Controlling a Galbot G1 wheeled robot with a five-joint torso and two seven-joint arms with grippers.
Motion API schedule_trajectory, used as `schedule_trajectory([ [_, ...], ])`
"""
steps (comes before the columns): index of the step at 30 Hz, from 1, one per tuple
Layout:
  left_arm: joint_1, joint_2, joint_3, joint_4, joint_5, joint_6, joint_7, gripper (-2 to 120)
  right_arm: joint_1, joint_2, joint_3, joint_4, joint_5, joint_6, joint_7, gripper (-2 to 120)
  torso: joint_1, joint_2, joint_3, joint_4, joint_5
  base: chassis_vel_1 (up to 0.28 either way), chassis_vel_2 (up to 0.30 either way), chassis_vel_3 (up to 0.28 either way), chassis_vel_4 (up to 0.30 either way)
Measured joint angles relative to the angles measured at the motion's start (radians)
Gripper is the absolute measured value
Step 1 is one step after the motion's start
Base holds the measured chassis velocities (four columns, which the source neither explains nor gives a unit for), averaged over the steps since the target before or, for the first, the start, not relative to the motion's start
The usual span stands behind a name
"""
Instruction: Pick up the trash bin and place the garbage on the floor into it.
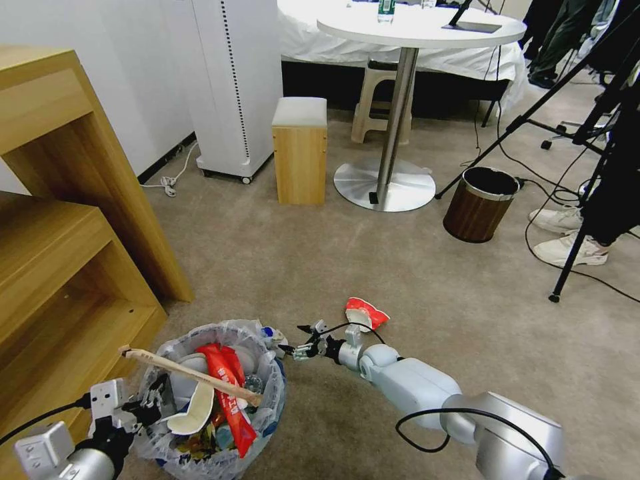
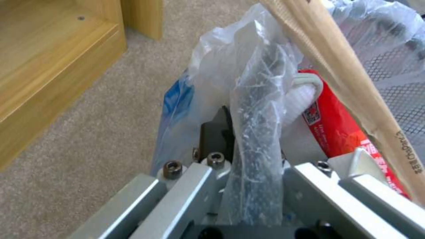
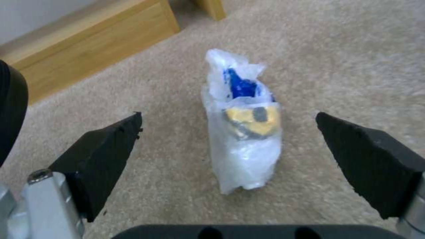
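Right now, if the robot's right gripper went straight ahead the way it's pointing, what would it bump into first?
Probably the small clear plastic wrapper with blue and yellow inside, lying on the carpet. The right gripper has its jaws wide open either side of it. How far off it lies is hard to judge.

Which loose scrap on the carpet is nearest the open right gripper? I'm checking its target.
The crumpled plastic packet, lying between the right gripper's spread fingers beside the trash bin; the red wrapper lies farther out.

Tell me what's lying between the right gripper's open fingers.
A small clear plastic packet with blue and yellow inside lies on the carpet between the right gripper's open fingers, untouched, as the right wrist view shows.
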Motion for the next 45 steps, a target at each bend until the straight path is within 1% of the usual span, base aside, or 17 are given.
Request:
schedule_trajectory([
  [2,0.006,-0.001,-0.002,-0.002,0.001,0.000,0.000,1,0.000,0.025,0.010,-0.027,-0.022,0.001,0.001,100,0.000,0.000,0.000,0.0000,-0.0002,0.000,0.000,0.000,0.000],
  [8,0.019,-0.002,-0.013,-0.009,0.001,-0.002,0.003,1,-0.001,0.066,0.023,-0.073,-0.066,0.001,0.030,100,0.000,0.000,0.000,0.0001,-0.0001,0.000,0.000,0.000,0.000],
  [10,0.022,-0.002,-0.016,-0.013,-0.001,-0.003,0.003,1,0.004,0.098,0.045,-0.121,-0.109,0.001,0.043,100,0.000,0.000,0.000,0.0000,-0.0002,0.000,0.000,0.000,0.000],
  [14,0.026,-0.002,-0.020,-0.018,-0.003,-0.003,0.004,1,0.008,0.124,0.075,-0.154,-0.156,0.002,0.071,100,0.000,0.000,0.000,0.0002,0.0000,0.000,0.000,0.000,0.000],
  [22,0.029,-0.008,-0.021,-0.018,-0.004,-0.011,0.004,1,0.011,0.131,0.085,-0.173,-0.223,-0.008,0.143,100,0.000,0.000,0.000,-0.0001,-0.0001,0.000,0.000,0.000,0.000],
  [23,0.030,-0.010,-0.022,-0.018,-0.003,-0.012,0.005,1,0.014,0.137,0.090,-0.181,-0.237,-0.011,0.156,96,0.000,0.000,0.000,-0.0001,-0.0001,0.000,0.000,0.000,0.000],
  [30,0.034,-0.014,-0.025,-0.020,-0.002,-0.014,0.007,1,0.018,0.155,0.097,-0.186,-0.291,-0.019,0.207,91,0.000,0.000,0.000,0.0001,0.0001,0.000,0.000,0.000,0.000],
  [33,0.034,-0.019,-0.025,-0.021,-0.001,-0.017,0.008,1,0.018,0.155,0.093,-0.185,-0.309,-0.020,0.224,80,0.000,0.000,0.000,0.0000,0.0000,0.000,0.000,0.000,0.000],
  [34,0.034,-0.019,-0.025,-0.021,-0.001,-0.017,0.008,1,0.018,0.155,0.093,-0.185,-0.309,-0.020,0.224,80,0.000,0.000,0.000,0.0000,0.0000,0.000,0.000,0.000,0.000],
  [35,0.035,-0.021,-0.025,-0.021,0.001,-0.020,0.010,1,0.020,0.155,0.091,-0.191,-0.328,-0.021,0.231,84,0.000,0.000,0.000,0.0002,0.0001,0.000,0.000,0.000,0.000],
  [36,0.037,-0.022,-0.024,-0.022,0.004,-0.022,0.012,1,0.024,0.155,0.091,-0.203,-0.339,-0.020,0.231,84,0.000,0.000,0.000,0.0003,0.0001,0.000,0.000,0.000,0.000],
  [37,0.037,-0.022,-0.024,-0.022,0.004,-0.022,0.012,1,0.024,0.155,0.091,-0.203,-0.339,-0.020,0.231,84,0.000,0.000,0.000,0.0003,0.0001,0.000,0.000,0.000,0.000],
  [38,0.039,-0.024,-0.022,-0.024,0.006,-0.024,0.014,1,0.027,0.155,0.091,-0.209,-0.345,-0.021,0.235,82,0.000,0.000,0.000,-0.0002,-0.0003,0.000,0.000,0.000,0.000],
  [39,0.040,-0.025,-0.021,-0.025,0.007,-0.024,0.015,1,0.030,0.155,0.091,-0.210,-0.348,-0.027,0.238,82,0.000,0.000,0.000,-0.0002,-0.0001,0.000,0.000,0.000,0.000],
  [40,0.040,-0.026,-0.020,-0.028,0.007,-0.026,0.017,1,0.033,0.155,0.090,-0.215,-0.351,-0.029,0.237,89,0.000,0.000,0.000,0.0000,0.0003,0.000,0.000,0.000,0.000],
  [41,0.039,-0.027,-0.020,-0.029,0.007,-0.026,0.017,1,0.035,0.155,0.090,-0.219,-0.358,-0.030,0.237,92,0.000,0.000,0.000,0.0000,0.0001,0.000,0.000,0.000,0.000],
  [45,0.038,-0.029,-0.020,-0.029,0.008,-0.027,0.017,1,0.036,0.154,0.093,-0.232,-0.383,-0.030,0.241,96,0.000,0.000,0.000,0.0000,0.0000,0.000,0.000,0.000,0.000],
])
